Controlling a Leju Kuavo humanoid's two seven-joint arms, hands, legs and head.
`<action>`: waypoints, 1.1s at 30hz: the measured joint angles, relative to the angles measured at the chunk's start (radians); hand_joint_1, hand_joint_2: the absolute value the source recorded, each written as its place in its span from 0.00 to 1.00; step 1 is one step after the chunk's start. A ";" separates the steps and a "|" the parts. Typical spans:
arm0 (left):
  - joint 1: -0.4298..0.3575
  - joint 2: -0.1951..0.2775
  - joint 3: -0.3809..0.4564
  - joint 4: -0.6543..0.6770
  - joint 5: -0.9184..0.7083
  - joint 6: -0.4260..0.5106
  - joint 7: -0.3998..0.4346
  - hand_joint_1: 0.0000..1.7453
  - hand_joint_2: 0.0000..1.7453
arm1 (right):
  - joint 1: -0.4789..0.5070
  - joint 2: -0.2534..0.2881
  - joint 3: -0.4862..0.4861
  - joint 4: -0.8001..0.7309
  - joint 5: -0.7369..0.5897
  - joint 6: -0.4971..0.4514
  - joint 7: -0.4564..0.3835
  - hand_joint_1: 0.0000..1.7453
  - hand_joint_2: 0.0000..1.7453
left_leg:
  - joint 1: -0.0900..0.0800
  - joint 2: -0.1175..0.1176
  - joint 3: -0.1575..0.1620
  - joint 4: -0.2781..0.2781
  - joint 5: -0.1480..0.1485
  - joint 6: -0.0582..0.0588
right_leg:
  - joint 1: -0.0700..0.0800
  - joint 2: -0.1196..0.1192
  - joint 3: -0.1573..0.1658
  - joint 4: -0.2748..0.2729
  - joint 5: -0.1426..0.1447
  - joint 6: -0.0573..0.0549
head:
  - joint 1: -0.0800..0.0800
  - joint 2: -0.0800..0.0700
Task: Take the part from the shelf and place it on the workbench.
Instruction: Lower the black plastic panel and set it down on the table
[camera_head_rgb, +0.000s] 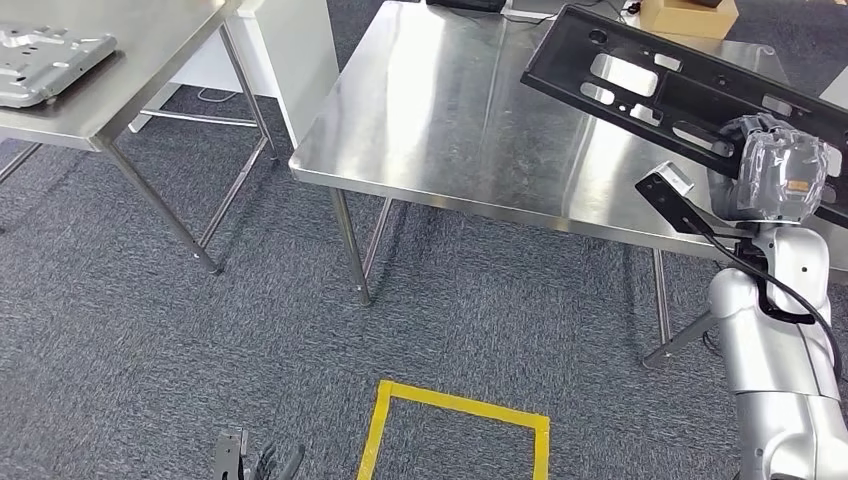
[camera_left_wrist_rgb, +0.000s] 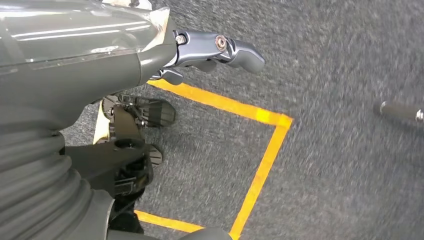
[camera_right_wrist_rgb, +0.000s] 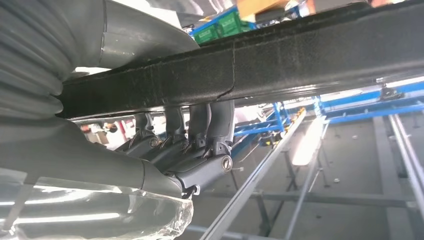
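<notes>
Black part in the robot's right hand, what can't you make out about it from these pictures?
- Black part: head view, far end cut off by the right edge.
- Right hand: its grip is hidden behind its back and clear wrap.
- Right wrist view: part too close; outline unreadable, fingers curl under it.

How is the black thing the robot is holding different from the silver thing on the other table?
The black part is dark, long and narrow; the silver part is shiny grey and broader. The right hand holds the black part tilted above the workbench; the silver part lies flat on the left table, untouched. Both are flat panels with holes.
</notes>
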 joint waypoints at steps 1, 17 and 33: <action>0.000 0.000 0.000 0.000 0.000 0.000 0.000 0.00 1.00 | 0.002 -0.001 0.000 -0.001 0.000 0.000 0.000 1.00 1.00 | 0.002 0.000 0.006 -0.007 0.000 0.003 | -0.001 -0.002 -0.001 0.002 -0.003 0.005 | -0.001 0.000; 0.000 -0.006 0.004 -0.001 -0.001 0.000 0.000 0.00 1.00 | 0.018 -0.007 0.000 0.000 0.000 -0.003 0.003 1.00 1.00 | 0.008 0.004 0.078 0.006 -0.088 -0.027 | -0.015 -0.012 -0.057 0.008 0.053 0.005 | 0.008 0.000; 0.002 -0.002 0.005 -0.001 0.000 0.002 -0.001 0.00 1.00 | 0.004 0.006 0.000 0.002 0.012 0.003 0.002 1.00 1.00 | -0.001 0.002 0.026 -0.029 0.002 0.027 | -0.003 -0.006 0.004 0.041 -0.021 0.016 | 0.005 0.000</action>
